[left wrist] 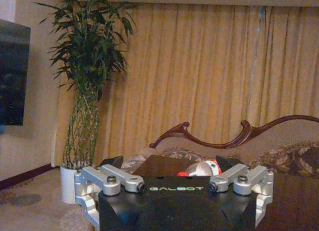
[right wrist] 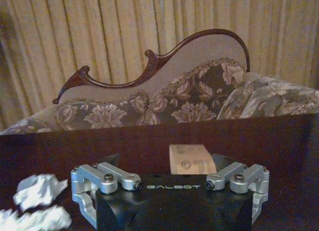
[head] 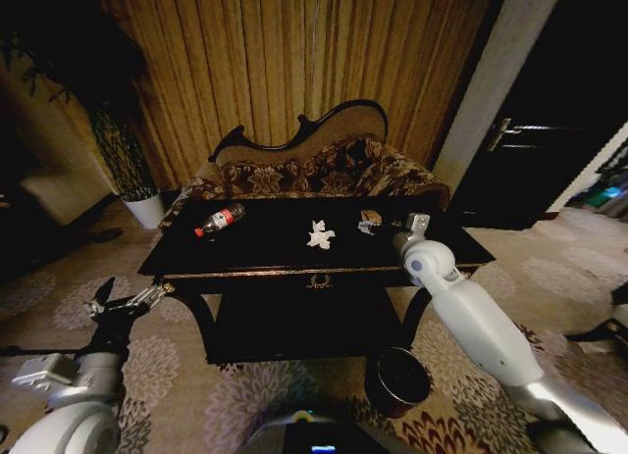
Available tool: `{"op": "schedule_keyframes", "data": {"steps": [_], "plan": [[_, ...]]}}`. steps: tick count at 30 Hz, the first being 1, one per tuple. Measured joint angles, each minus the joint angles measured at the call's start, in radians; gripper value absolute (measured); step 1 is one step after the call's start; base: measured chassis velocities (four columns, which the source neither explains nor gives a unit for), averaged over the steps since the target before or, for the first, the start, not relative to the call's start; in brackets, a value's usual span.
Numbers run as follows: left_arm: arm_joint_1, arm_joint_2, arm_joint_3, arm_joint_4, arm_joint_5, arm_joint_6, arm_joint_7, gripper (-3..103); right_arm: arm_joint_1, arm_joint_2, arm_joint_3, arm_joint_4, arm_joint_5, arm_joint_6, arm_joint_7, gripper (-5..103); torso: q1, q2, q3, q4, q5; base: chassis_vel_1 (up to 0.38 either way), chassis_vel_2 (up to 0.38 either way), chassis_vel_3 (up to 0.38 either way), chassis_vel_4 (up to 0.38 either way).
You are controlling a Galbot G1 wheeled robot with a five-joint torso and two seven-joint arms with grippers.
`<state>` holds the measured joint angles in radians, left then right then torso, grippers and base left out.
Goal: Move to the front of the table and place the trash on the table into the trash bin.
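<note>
One trash bin [head: 397,379] — beside table [head: 245,253] leg.

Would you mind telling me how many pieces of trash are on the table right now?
3: a bottle near the left end, a white paper wad at the middle, and a tan scrap toward the right, by the right gripper.

An ornate floral-patterned sofa [head: 314,170] with a dark curved wooden frame stands against pleated golden-brown curtains [head: 294,52]. A tall bamboo plant [left wrist: 87,66] rises from a white pot [head: 147,209] in the room's corner. A dark door [head: 535,130] stands nearby. Patterned floral carpet [head: 235,395] covers the floor.
</note>
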<state>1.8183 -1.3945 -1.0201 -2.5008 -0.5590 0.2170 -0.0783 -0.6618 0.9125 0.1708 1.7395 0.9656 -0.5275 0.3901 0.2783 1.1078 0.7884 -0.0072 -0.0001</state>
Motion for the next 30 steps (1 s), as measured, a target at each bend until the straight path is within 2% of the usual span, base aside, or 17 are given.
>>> {"op": "schedule_keyframes", "data": {"steps": [7, 10, 22, 30], "plan": [[-0.002, 0.000, -0.003, 0.000, 0.000, -0.004, 0.003, 100, 0.067, 0.019, -0.037, -0.066, -0.010, -0.001, -0.002, 100, 0.000, 0.000, 0.000, 0.0001, 0.0000, 0.000, 0.000, 0.000, 0.000], [-0.005, -0.002, -0.004, 0.000, 0.000, -0.004, 0.003, 100, 0.115, 0.034, -0.060, -0.097, 0.011, -0.050, 0.015, 100, 0.000, 0.000, 0.000, 0.0000, 0.0000, 0.000, 0.000, 0.000, 0.000], [-0.009, -0.018, -0.008, 0.001, -0.005, -0.004, 0.005, 100, 0.180, 0.054, -0.107, -0.158, 0.017, -0.142, 0.052, 100, 0.000, 0.000, 0.000, 0.0000, -0.0001, 0.000, 0.000, 0.000, 0.000], [-0.010, -0.024, -0.042, 0.001, -0.027, -0.006, 0.006, 100, 0.189, 0.057, -0.119, -0.198, -0.011, -0.148, 0.053, 100, 0.000, 0.000, 0.000, 0.0000, 0.0000, 0.000, 0.000, 0.000, 0.000]]}}
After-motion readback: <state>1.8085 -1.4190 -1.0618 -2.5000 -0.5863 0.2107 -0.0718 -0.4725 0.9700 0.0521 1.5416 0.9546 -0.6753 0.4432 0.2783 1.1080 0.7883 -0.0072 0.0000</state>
